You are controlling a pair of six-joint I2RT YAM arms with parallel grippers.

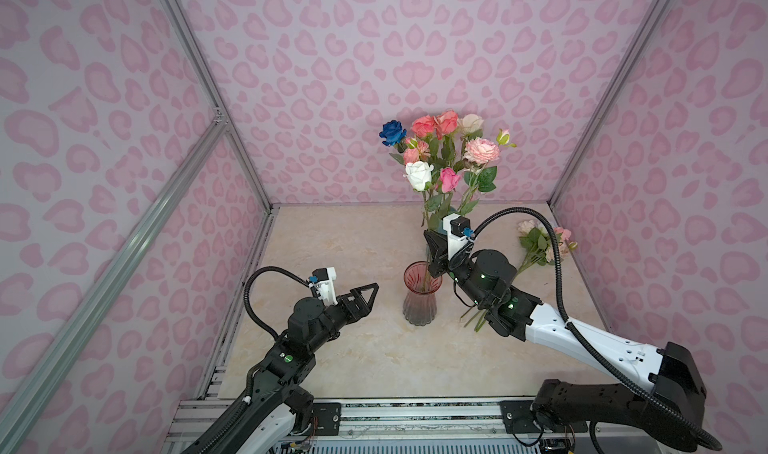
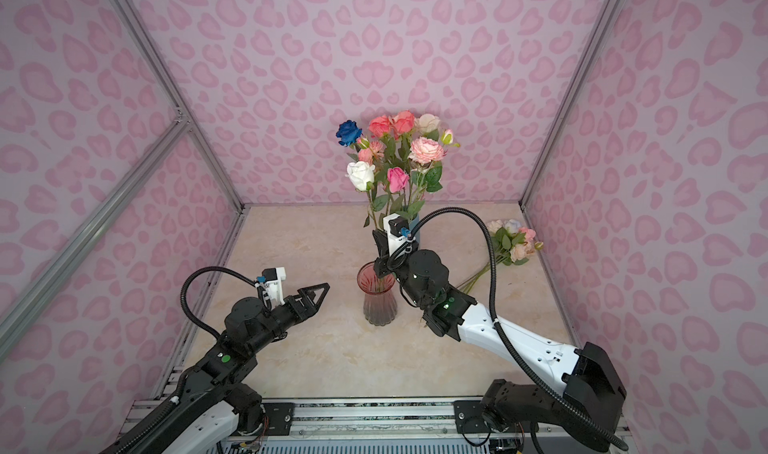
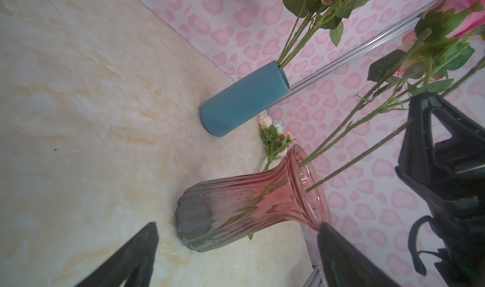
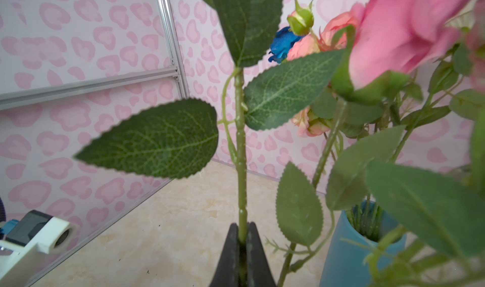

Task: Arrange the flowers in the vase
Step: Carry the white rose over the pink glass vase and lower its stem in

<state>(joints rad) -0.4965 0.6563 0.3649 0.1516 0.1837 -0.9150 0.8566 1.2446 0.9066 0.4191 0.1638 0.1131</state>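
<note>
Pinches, with the clenched right gripper (image 4: 242,235), a seemingly light, wiry green leafy flower stem (image 4: 241,167) standing in the ribbed pink glass vase (image 1: 420,298), with the left gripper (image 1: 373,287) spread wide alongside, best taken on bare stem, never crushable petals (image 4: 409,28).

Soft even light, faint shadows; top-view corners slightly dimmer; near pink bloom (image 4: 409,30) blurred.

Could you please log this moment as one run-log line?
right gripper: shut on flower stem reaching into pink vase | left gripper: open, empty | blue vase: holds flowers | loose bunch: lying on table
</note>
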